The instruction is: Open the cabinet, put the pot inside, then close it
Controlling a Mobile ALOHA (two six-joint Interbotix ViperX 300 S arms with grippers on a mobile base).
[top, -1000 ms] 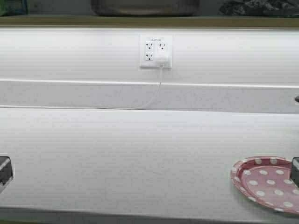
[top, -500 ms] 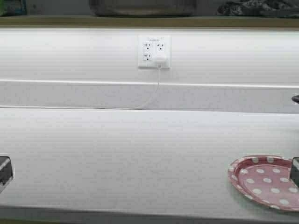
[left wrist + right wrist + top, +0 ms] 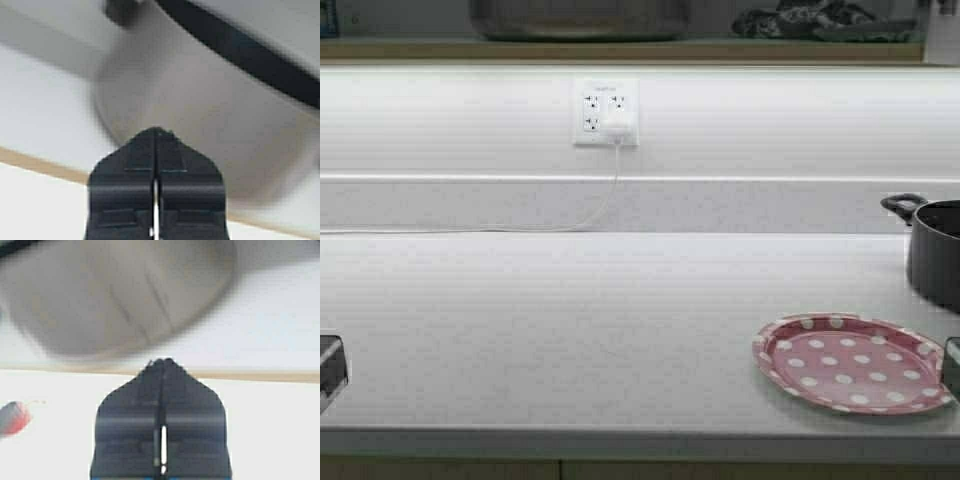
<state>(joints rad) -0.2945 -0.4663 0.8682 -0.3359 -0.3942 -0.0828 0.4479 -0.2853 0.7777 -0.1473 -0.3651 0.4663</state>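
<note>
One countertop (image 3: 570, 330) fills the high view, and at 12 o'clock runs one cabinet shelf (image 3: 410, 48) with the big grey pot (image 3: 578, 18) sitting on it — so the placing looks done. An open door's edge shows at the top right, so closing it seems to be what's left. At 4 o'clock there is one spotted plate (image 3: 850, 362). At 3 o'clock is one smaller dark pot (image 3: 935, 250). Between 11 and 12 is one wall socket (image 3: 605, 112) with one white cable (image 3: 590, 215) trailing off. Two grippers — both up by the shelf, out of the high view, each with jaws pressed together on nothing and facing the pot.
</note>
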